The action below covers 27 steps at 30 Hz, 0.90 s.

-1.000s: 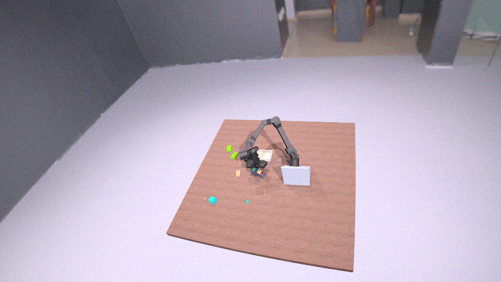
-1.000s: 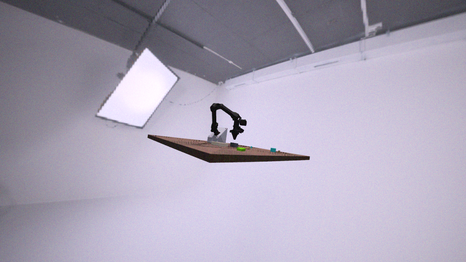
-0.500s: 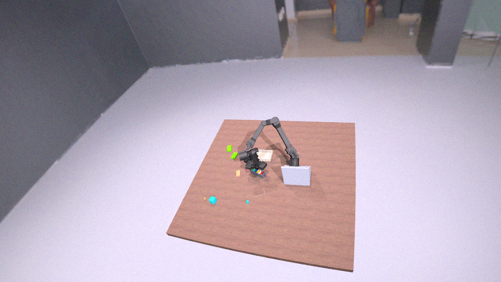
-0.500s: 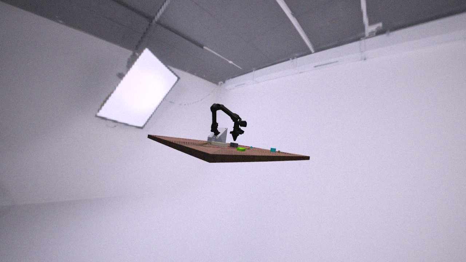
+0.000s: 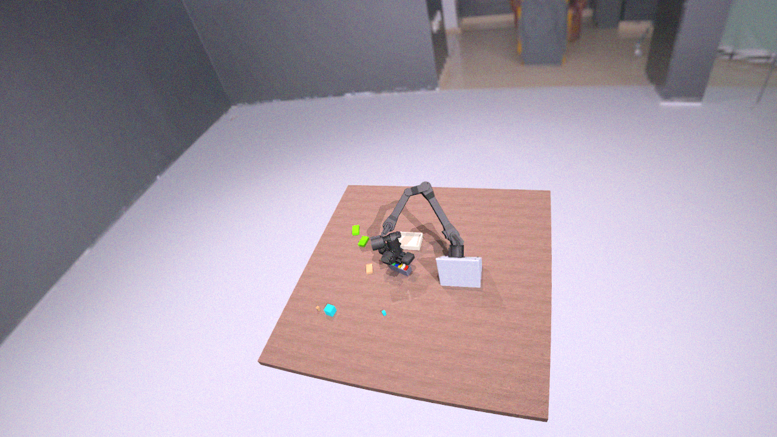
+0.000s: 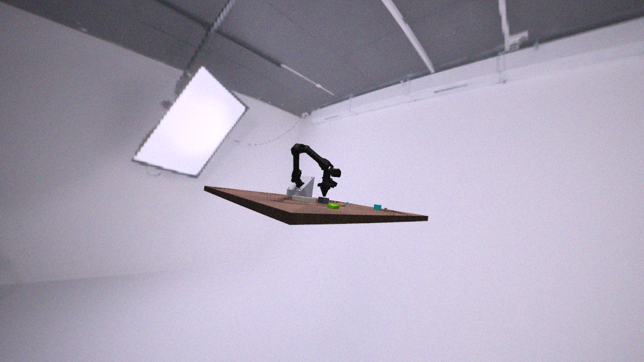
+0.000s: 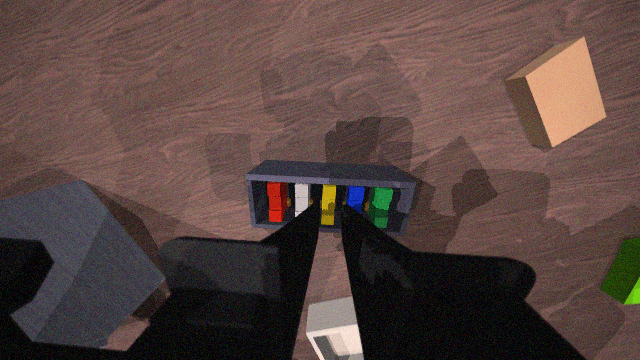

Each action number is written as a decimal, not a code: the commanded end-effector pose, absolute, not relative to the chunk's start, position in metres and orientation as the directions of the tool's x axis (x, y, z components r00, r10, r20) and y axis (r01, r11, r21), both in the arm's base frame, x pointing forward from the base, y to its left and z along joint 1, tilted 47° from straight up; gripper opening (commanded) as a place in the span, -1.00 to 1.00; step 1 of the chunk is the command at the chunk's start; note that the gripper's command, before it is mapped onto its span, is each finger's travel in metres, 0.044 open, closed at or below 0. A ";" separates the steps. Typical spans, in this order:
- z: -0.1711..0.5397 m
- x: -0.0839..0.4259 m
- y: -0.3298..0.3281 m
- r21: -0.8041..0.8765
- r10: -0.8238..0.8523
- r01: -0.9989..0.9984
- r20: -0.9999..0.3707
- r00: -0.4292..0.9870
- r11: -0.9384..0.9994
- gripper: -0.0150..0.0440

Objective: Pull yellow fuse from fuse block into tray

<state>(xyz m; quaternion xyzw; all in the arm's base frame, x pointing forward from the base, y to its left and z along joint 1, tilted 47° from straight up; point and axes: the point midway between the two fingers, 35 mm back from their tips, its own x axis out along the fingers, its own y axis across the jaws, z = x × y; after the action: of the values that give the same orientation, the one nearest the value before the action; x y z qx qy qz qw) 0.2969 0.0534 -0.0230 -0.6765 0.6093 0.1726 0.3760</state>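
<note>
Closest to the wrist camera, the two black fingers of the gripper (image 7: 330,212) point down and away, set a narrow gap apart with nothing between them yet; the slot they leave looks only a little wider than the fuse they are aimed at. Just under and behind the fingers a corner of the pale tray (image 7: 335,327) peeks out, so the drop-off spot sits right behind the gripper. Straight ahead of the tips stands the yellow fuse (image 7: 328,204), seated in the middle slot of the dark fuse block (image 7: 330,172), lined up with the gap between the jaws and not yet gripped. To the left of the gap are the white fuse (image 7: 301,198) and then the red fuse (image 7: 276,201); to the right, the blue fuse (image 7: 356,198) and the green fuse (image 7: 382,206), all just beside one another. I'd judge the yellow one to be small, light, stiff plastic, smooth-sided and so a bit slippery, with some drag from its slot. The place to take it is by the two flat faces of its raised top, square on, since each fingertip has to slide down between neighbours with little room. Farther off to the right lie a tan block (image 7: 557,92) and a green block (image 7: 625,272), well apart from the work.
</note>
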 end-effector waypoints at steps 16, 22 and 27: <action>-0.027 0.297 0.048 -0.293 -0.699 -0.956 -0.688 0.195 0.023 -0.26; -0.031 0.298 0.044 -0.293 -0.699 -0.956 -0.688 0.195 0.023 -0.26; -0.032 0.298 0.043 -0.293 -0.699 -0.956 -0.688 0.195 0.023 -0.26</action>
<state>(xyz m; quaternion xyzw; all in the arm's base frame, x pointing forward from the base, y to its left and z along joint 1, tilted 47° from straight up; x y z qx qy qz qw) 0.2985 0.0454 -0.0307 -0.6764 0.6099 0.1725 0.3751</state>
